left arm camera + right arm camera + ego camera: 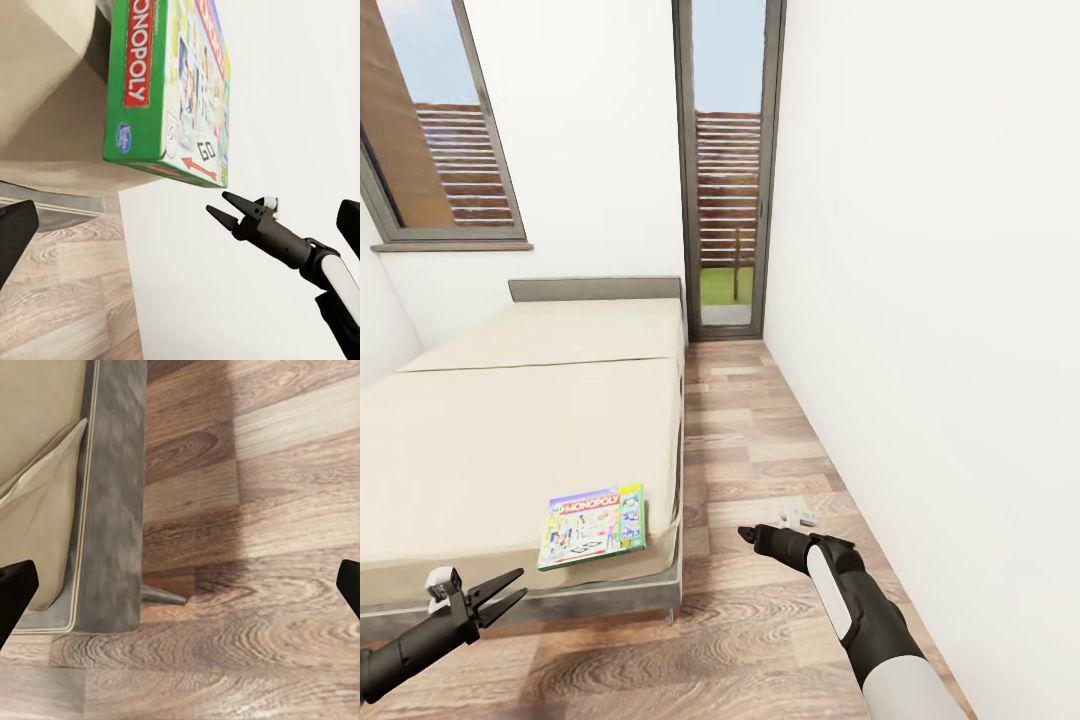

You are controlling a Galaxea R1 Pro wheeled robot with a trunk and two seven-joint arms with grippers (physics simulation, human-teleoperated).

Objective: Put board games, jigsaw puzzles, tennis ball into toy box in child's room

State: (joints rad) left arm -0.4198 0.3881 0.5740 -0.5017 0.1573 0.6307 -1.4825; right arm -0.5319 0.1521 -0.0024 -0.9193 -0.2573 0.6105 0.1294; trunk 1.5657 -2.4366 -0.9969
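Looking down from the head: the Monopoly box (593, 526) lies on the bed's (510, 440) near corner, left gripper (500, 595) spread empty beside it, right gripper (748, 535) open over wood floor (760, 450). Left wrist: box (169, 82) near, untouched. Right wrist: bed frame (112, 510), fingertips (15, 592) spread apart.
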